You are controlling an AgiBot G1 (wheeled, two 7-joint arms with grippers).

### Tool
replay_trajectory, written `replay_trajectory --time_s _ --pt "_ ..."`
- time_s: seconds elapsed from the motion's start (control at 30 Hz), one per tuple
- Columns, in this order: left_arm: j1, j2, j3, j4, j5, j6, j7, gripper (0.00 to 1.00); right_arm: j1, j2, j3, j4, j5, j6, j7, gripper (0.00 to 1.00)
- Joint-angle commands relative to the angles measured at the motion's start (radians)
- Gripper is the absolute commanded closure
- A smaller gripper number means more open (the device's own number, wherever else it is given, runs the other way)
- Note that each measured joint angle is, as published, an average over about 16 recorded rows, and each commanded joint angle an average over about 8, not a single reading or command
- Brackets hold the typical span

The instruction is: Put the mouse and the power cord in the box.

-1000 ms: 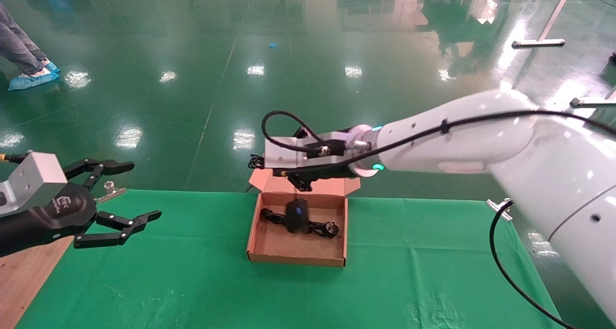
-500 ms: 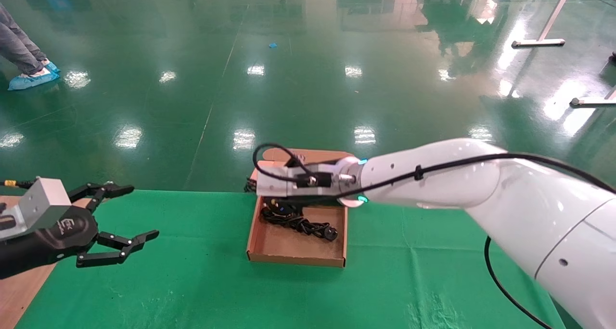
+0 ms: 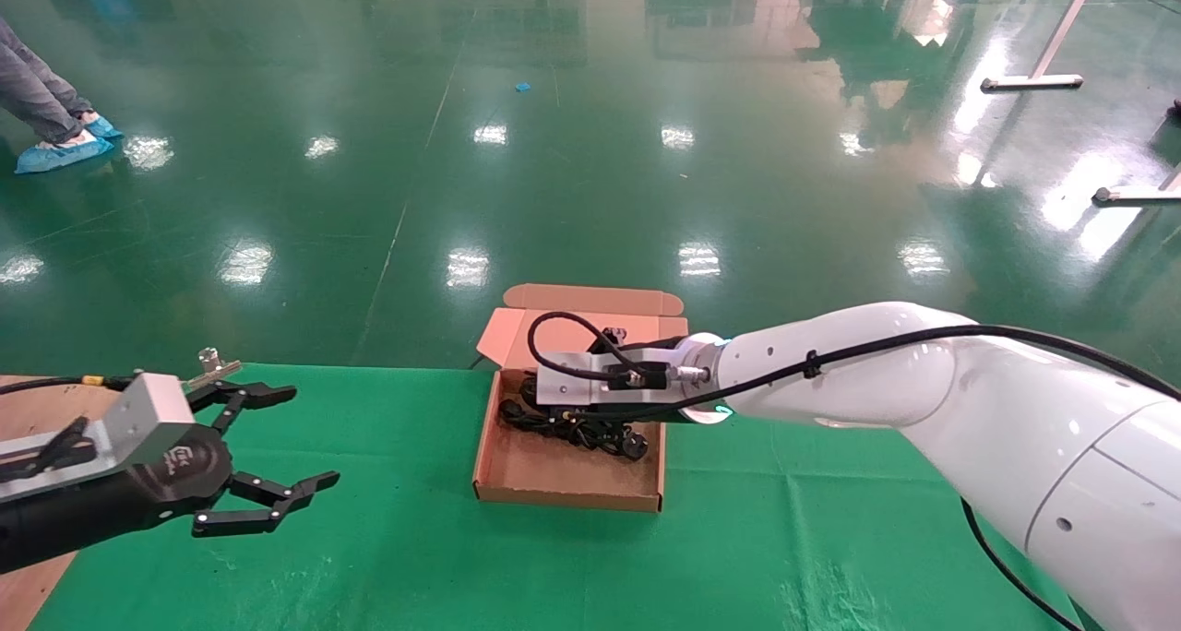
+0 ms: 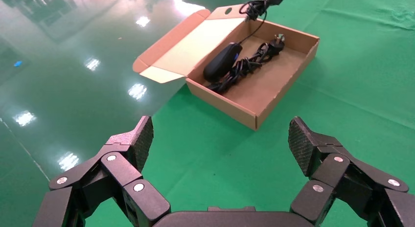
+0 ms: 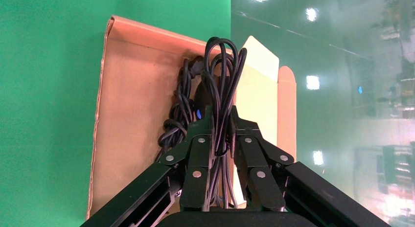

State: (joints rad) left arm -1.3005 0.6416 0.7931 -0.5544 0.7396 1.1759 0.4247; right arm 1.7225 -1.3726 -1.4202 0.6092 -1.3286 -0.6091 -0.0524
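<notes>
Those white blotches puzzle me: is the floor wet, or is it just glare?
Head view: likely glare, lights mirrored on the glossy floor; left gripper moves, open. Left wrist view: same glare beside the box, sheen on the mouse. Right wrist view: spots beyond the lid; right gripper shut on the mouse cable.

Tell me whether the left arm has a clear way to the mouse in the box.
Probably not yet. The mouse lies in the open box, but the right gripper, shut on thin cable loops, hangs over it. The left gripper is open, off to the side.
</notes>
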Motion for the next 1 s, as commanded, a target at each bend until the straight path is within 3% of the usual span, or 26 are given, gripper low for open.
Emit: replay_trajectory --time_s 0.03,0.73,1.0 --pt "-0.006 0.012 0.005 0.015 0.009 0.003 0.004 0.00 0.002 0.000 -0.008 0.000 0.008 0.003 -0.002 0.00" --pt "-0.058 0.081 0.034 0.091 0.055 0.027 0.016 0.00 0.010 0.001 -0.052 -0.003 0.060 0.019 -0.014 0.00" --pt "-0.047 0.076 0.015 0.060 0.054 0.037 -0.006 0.00 -0.023 0.039 0.008 0.031 0.087 -0.026 -0.001 0.00"
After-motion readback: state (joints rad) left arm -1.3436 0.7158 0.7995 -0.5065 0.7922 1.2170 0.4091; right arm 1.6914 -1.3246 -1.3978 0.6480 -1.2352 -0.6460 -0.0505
